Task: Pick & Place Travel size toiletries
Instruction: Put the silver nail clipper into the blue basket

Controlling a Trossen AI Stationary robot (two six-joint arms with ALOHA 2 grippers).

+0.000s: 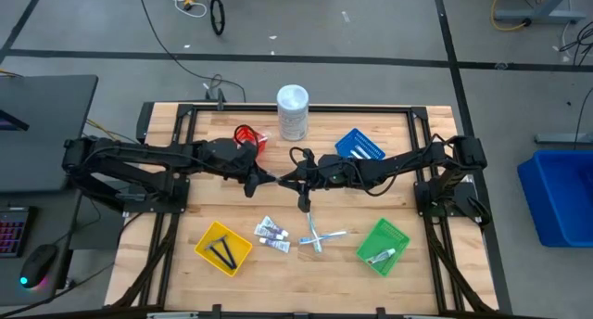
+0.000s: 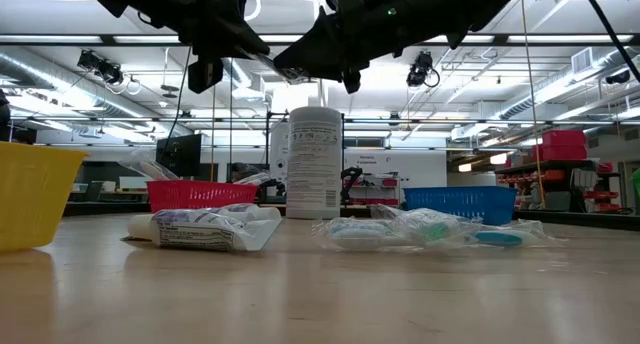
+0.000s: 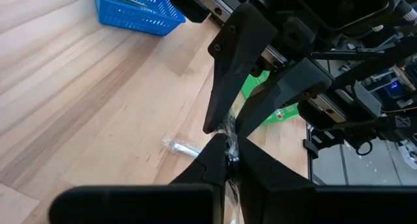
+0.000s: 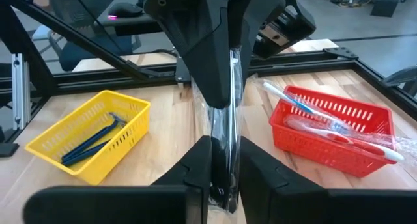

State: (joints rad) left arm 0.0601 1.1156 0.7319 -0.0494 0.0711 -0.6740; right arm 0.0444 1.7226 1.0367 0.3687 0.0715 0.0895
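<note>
Where the two arms meet at the centre of the high view, we see the left gripper (image 1: 269, 180) and the right gripper (image 1: 289, 181) tip to tip above the table (image 1: 167, 263), with a thin clear wrapped item between them, too small here to identify. Below them lie small white tubes (image 1: 271, 232) and crossed pale sticks (image 1: 320, 237); a yellow basket (image 1: 222, 248) at lower left holds dark thin pieces, a green basket (image 1: 383, 246) at lower right holds one pale item, a red basket (image 1: 248, 138) and a blue basket (image 1: 359, 146) sit higher up, and a white bottle (image 1: 293, 112) stands at top centre. In the low view, we see both grippers raised at the top edge, the tubes lying left of centre and clear wrapped sticks (image 2: 430, 229) right of centre on the wood. In the left wrist view, we find the left fingers (image 3: 260, 168) closed on a clear wrapper (image 3: 229, 142), which the right fingers are also closing on from above. In the right wrist view, the right fingers (image 4: 195, 165) are closing on the same wrapper (image 4: 225, 129), held upright at centre frame, with wrapped toothbrushes (image 4: 313, 113) in the red basket at right.
</note>
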